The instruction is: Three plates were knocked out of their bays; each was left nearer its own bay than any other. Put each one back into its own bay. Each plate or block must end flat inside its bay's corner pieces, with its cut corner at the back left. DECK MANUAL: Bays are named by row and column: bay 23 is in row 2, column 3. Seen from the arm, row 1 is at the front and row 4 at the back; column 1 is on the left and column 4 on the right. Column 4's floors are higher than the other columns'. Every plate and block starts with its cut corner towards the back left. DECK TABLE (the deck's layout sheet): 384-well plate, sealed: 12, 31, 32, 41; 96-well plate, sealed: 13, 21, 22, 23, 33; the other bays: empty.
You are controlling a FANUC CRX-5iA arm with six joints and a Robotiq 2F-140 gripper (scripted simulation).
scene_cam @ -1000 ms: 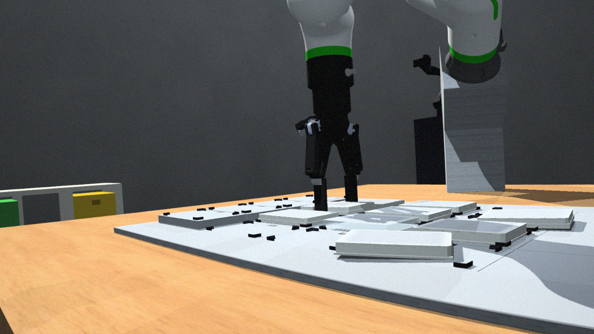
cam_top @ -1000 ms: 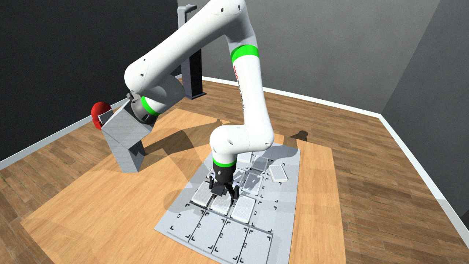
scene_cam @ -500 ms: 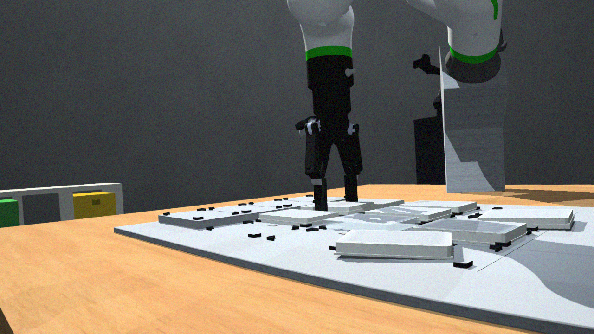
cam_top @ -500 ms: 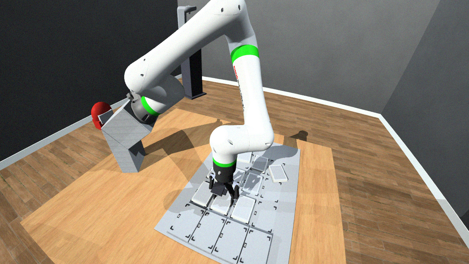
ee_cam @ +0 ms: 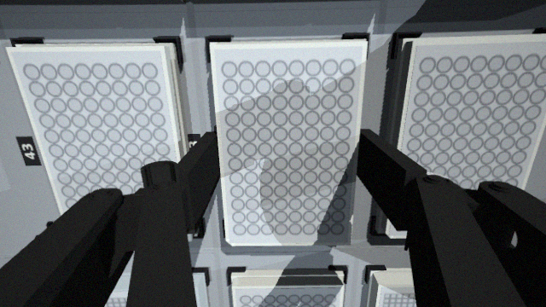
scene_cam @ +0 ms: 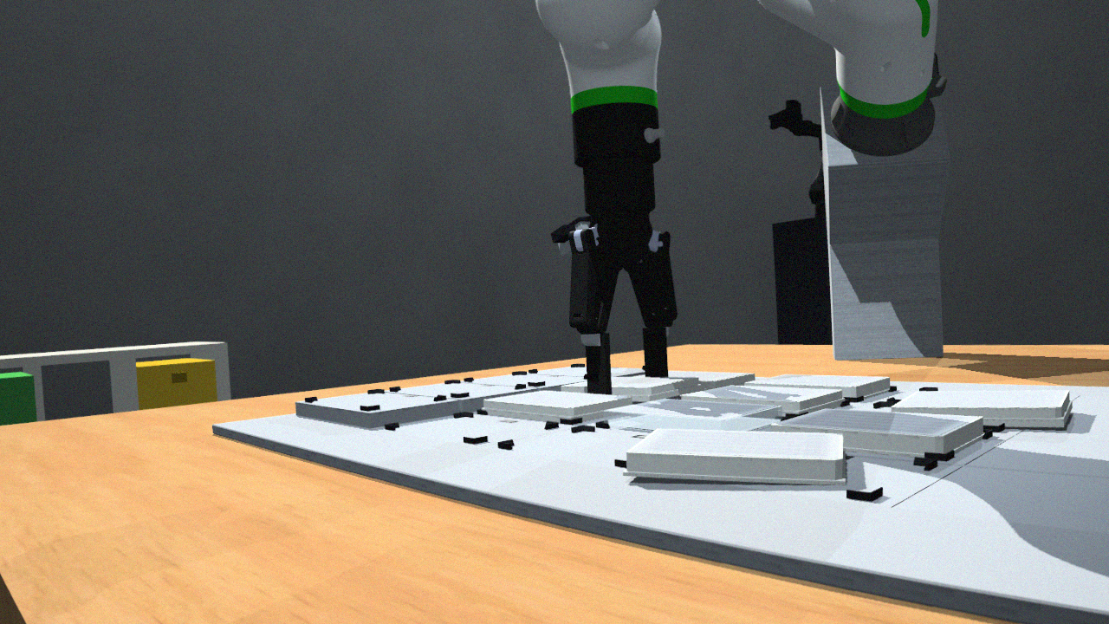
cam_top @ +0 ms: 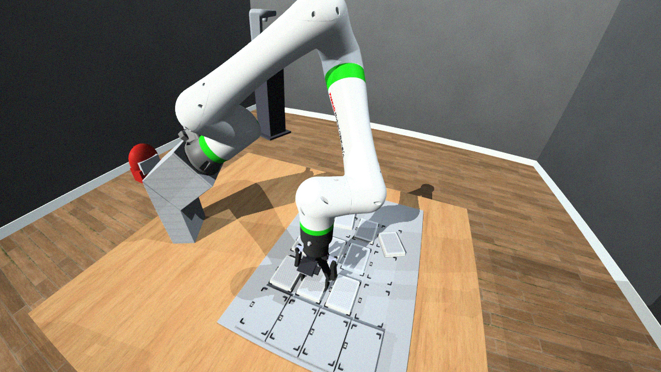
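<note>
The pincer [ee_cam: 288, 170] stands straight down over the middle 96-well plate [ee_cam: 288, 141] of a row of three, and its two black fingers press on the two long sides of this plate, about halfway along; it is closed only partly, because the plate keeps the fingers apart. In the exterior view the plate seems to sit low, at its bay or just above it; I cannot tell if it is already lifted. I judge the plate to be light and stiff, a hard plastic tray with a smooth seal on top, so the side walls are the right place to hold, not the film. The smooth walls may slip if the grip is off the middle, and then the plate could tilt. Another plate [cam_top: 392, 243] lies crooked on the grey deck [cam_top: 406, 296] on the worktop [cam_top: 138, 277], outside the corner pieces.
</note>
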